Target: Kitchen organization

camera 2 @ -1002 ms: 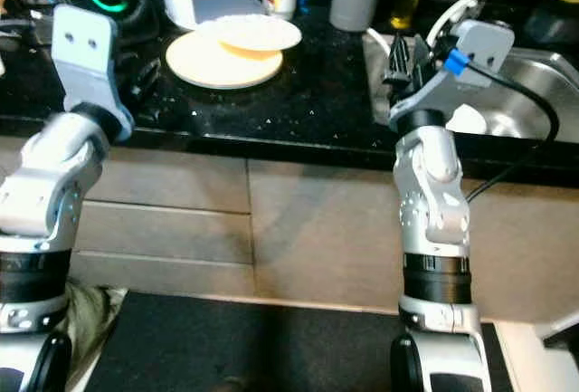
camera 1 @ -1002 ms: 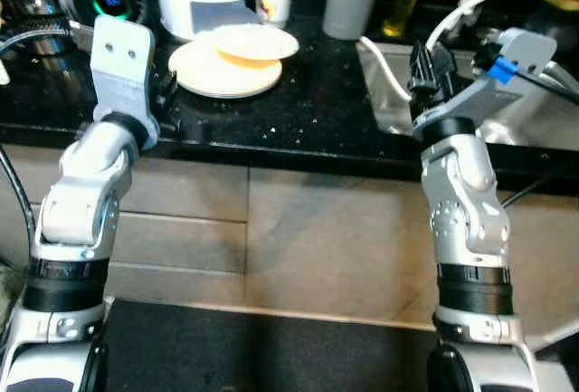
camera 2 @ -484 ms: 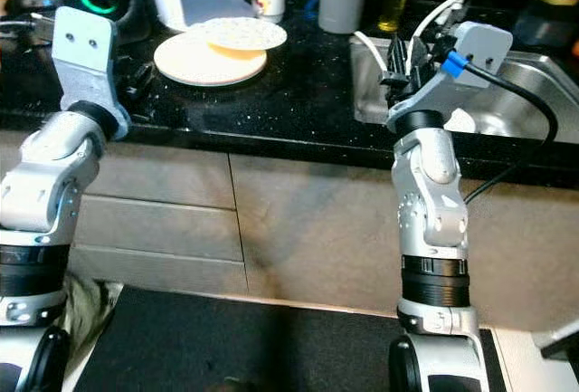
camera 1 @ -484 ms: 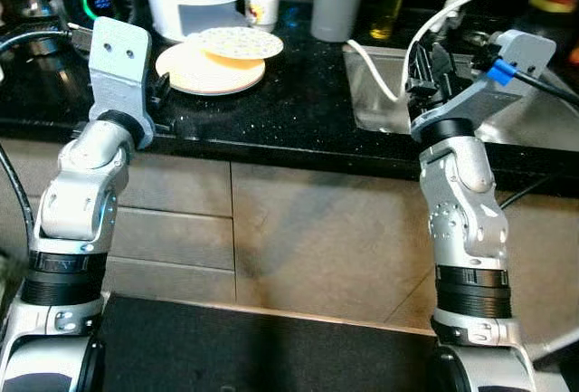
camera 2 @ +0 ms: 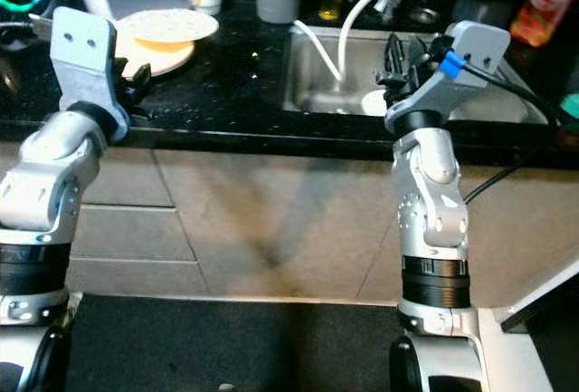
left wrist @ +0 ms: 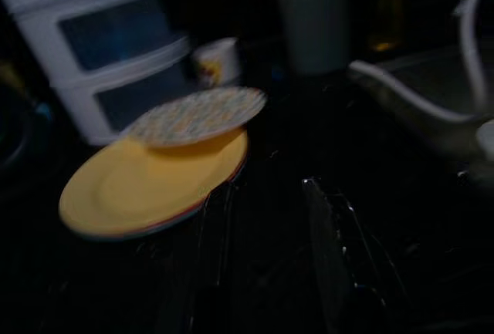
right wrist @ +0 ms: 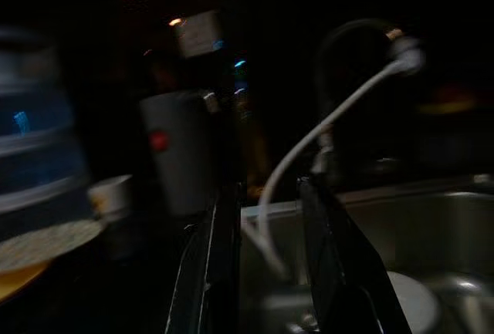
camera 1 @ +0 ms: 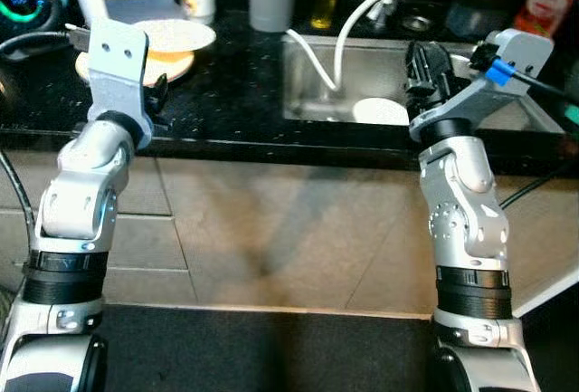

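Lining up on the sink, nothing picked up yet

Both arms are raised at the counter edge: the left gripper [left wrist: 266, 264] is spread near the plates [camera 1: 145, 52], and the right gripper [right wrist: 266, 264] is spread by the sink [camera 1: 312, 93]. Next it probably needs to reach for the white dish [camera 1: 380, 111] inside.

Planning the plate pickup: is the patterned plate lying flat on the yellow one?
Tilted: the patterned plate rests on the yellow plate with one edge raised.

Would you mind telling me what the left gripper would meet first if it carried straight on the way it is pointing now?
Probably the yellow plate on the black counter. The left gripper, fingers apart, points across the counter toward that plate, with a patterned plate tilted on it. Depth is hard to judge.
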{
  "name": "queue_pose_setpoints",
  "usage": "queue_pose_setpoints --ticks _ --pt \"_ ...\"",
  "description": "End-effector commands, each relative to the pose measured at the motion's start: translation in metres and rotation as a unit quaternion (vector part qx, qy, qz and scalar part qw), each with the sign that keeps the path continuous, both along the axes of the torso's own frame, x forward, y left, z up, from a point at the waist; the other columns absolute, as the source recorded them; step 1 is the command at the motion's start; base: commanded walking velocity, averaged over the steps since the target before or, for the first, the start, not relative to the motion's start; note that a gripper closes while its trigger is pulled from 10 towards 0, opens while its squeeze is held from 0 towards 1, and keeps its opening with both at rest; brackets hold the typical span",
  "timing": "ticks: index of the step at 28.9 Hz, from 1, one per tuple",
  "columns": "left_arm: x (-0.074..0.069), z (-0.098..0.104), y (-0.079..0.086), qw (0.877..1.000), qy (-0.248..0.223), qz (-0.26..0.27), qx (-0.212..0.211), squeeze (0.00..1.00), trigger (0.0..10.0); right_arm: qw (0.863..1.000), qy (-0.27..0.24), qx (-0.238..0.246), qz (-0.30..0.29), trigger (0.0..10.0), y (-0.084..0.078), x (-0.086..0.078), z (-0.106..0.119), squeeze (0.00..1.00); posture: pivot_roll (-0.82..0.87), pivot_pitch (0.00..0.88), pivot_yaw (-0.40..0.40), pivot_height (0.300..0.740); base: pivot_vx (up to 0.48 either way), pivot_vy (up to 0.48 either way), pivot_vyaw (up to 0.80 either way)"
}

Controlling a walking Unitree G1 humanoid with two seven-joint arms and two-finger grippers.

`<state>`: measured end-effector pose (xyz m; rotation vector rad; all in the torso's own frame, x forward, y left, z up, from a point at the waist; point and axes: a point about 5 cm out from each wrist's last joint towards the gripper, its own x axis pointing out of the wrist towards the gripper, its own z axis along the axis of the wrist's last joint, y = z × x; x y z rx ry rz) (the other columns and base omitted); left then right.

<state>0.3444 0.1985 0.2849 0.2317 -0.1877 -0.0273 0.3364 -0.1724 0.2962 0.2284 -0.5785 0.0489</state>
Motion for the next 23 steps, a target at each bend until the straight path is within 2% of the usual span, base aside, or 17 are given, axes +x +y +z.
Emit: queue_pose_setpoints --ticks 1,10,19,23 --pt "0.0003 -0.004 0.0013 1.0 0.009 0.002 -0.001 0.0 10.0 1.0 0.0 0.001 0.002 10.0 0.0007 -0.001 -0.0001 0.0 0.15 0.074 -0.029 0.74 0.0 0.0 0.0" --pt "0.0006 -0.0031 0.0027 1.0 0.008 0.007 -0.007 0.0 10.0 1.0 -0.001 0.003 0.003 10.0 0.0005 -0.001 -0.0001 0.0 0.16 0.075 -0.029 0.74 0.0 0.0 0.0" --pt "0.0015 -0.0025 0.0038 1.0 0.01 0.011 -0.014 0.0 10.0 1.0 0.0 0.004 0.002 10.0 0.0003 -0.001 -0.0005 0.0 0.16 0.074 -0.028 0.74 0.0 0.48 0.0" --pt "0.001 -0.0015 0.0025 1.0 0.006 0.009 -0.003 0.0 10.0 1.0 0.0 0.004 0.002 10.0 0.0003 -0.0012 -0.0003 0.0 0.16 0.076 -0.026 0.74 0.0 0.0 0.0"
